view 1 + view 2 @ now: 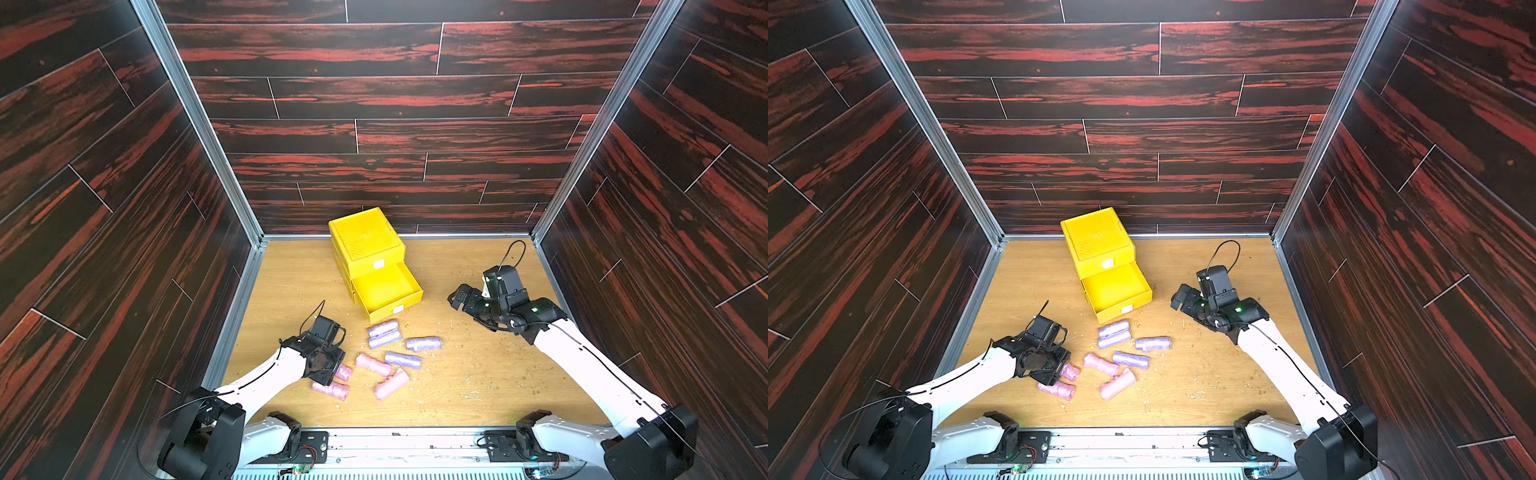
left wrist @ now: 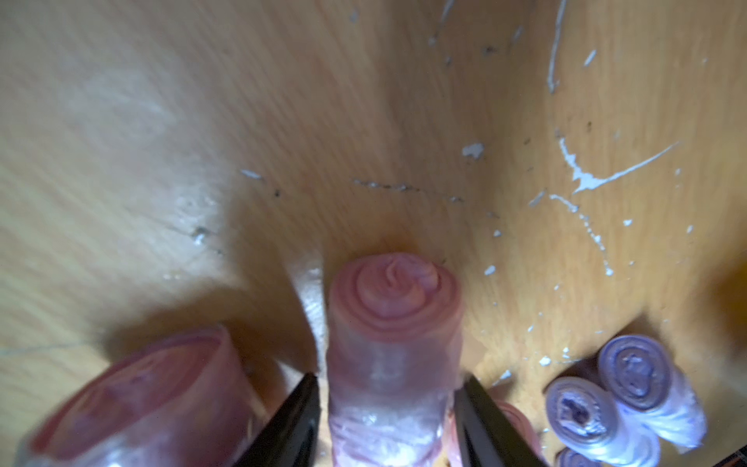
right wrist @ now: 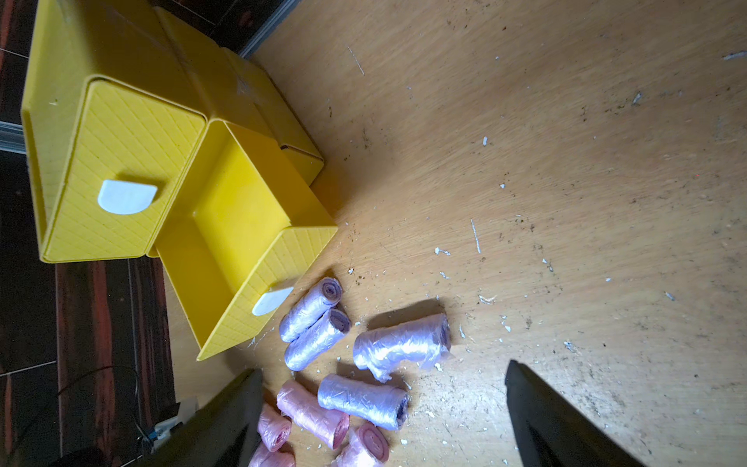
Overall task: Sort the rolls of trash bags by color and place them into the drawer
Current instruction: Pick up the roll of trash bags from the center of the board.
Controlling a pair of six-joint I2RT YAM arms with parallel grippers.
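On the near left of the light wooden tabletop [image 1: 478,374], the left gripper [image 1: 331,375] sits low over a small pink roll of crinkly plastic trash bags [image 1: 345,372]. In the left wrist view this pink roll [image 2: 394,356] lies between the two black fingers [image 2: 289,428], its spiral end pointing away from the wrist. One finger touches its side and the other stands just beside it; the jaws are still closing and not yet clamped.

A second pink roll [image 1: 331,390] lies just beside the gripper, nearer the robot. Two more pink rolls [image 1: 372,365] [image 1: 392,384] lie near, to the right.

Further right are four lavender rolls of the same crinkly plastic. Two of them [image 1: 383,328] [image 1: 384,340] touch side by side just in front of the pulled-out drawer [image 1: 388,291], and two others lie singly close by [image 1: 402,360] [image 1: 424,343].

Behind them stands the bright yellow ribbed-plastic chest [image 1: 365,241]. Its top drawer is closed, and the one beneath is pulled out, showing its yellow floor.

Well to the right, the right gripper [image 1: 469,297] hovers above the tabletop with its jaws spread wide and nothing between them, apart from every roll.
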